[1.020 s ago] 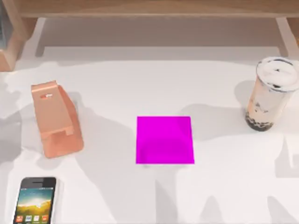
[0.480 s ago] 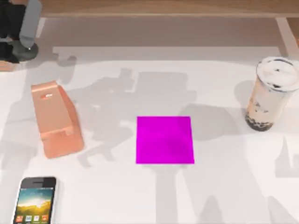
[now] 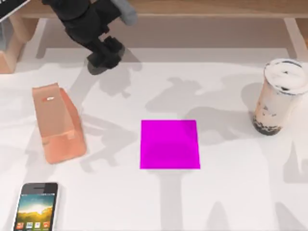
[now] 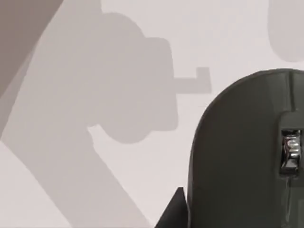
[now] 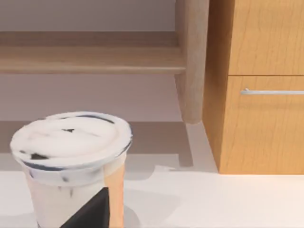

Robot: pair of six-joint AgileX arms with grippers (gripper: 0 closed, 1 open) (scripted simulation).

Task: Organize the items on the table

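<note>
Mouse [image 4: 247,152] hung clamped in left pincer [image 3: 103,55] above bench [image 3: 226,192] far left, not yet on pink pad [image 3: 169,144]. Phone [image 3: 36,206] lay near-left, off orange stand [image 3: 57,124]. Cup [image 3: 279,96] stood far right. Right pincer: cannot tell. 0 of 3 placed, in my judgement.

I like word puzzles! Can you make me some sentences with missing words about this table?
1. The flat magenta square pad lies in the ____ of the white table.
2. The clear bubble-tea cup with dark pearls stands on the table's ____ side.
3. The white-edged smartphone with colourful screen lies screen ____.
4. The left gripper, over the table's far left, carries a dark grey oval computer ____.

Missing words: middle; right; up; mouse
</note>
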